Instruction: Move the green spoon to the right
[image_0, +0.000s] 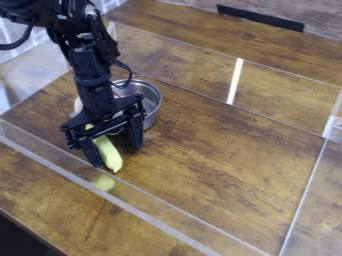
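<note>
— yellow-green, is that the green spoon (108, 155) i see?
— yes. it lies on the wooden table (227, 150), just left of the metal pot (144, 101), its handle pointing toward the clear plastic wall (160, 222).
— and your claw?
— my gripper (106, 138) points down over the spoon, one finger on each side of the handle. the fingers (136, 133) stand wide apart. i cannot tell if they touch it.

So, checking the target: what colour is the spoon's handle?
Yellow-green, on the green spoon; the camera view shows it.
</note>
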